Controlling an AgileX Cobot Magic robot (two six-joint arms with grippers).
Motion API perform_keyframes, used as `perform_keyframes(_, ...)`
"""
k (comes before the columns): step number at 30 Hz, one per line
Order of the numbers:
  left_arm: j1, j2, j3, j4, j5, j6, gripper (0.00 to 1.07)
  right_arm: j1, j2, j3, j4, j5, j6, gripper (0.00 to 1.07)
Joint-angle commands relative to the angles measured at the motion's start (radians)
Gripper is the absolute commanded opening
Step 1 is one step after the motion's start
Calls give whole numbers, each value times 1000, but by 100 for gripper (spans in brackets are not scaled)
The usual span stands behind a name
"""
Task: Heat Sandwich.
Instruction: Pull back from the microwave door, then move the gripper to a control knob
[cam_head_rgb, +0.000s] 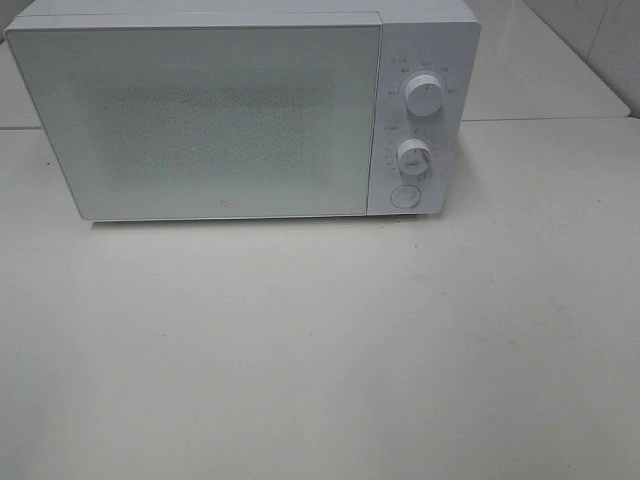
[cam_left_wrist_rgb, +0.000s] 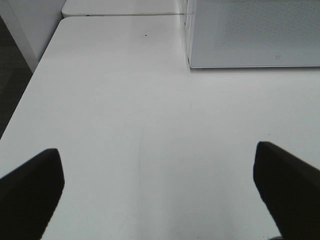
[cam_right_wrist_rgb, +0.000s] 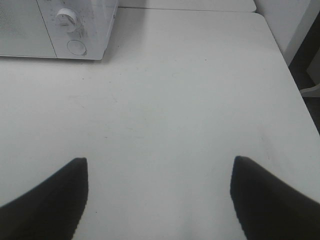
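The sandwich shows in none of our three views: it is not on the table (cam_head_rgb: 320, 350) and not in either gripper. We cannot tell where it is. It may sit inside the microwave (cam_head_rgb: 200, 115), but the door (cam_head_rgb: 195, 120) is shut and its speckled front lets nothing through. For the same reason we cannot say which way the sandwich points or how its long axis lies.

We cannot place the stage with any certainty. If the sandwich is inside, what is left is the heating itself and taking it out. If it is elsewhere, everything is yet to do. We cannot read the settings on the upper dial (cam_head_rgb: 424, 97) or the lower dial (cam_head_rgb: 413, 156), both on the panel right of the door, and the round button (cam_head_rgb: 404, 196) sits below them.

The microwave stands at the far side of the table. The left gripper (cam_left_wrist_rgb: 156, 150) hangs over bare table near and left of it, jaws spread wide and holding nothing. The right gripper (cam_right_wrist_rgb: 159, 160) hangs over bare table near and right of it, likewise spread wide and holding nothing. Neither appears in the high view.
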Motion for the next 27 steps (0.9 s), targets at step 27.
perform_keyframes(27,1,-26,4,0,-10,0,98,-7,179,-56,29,-298,10,76)
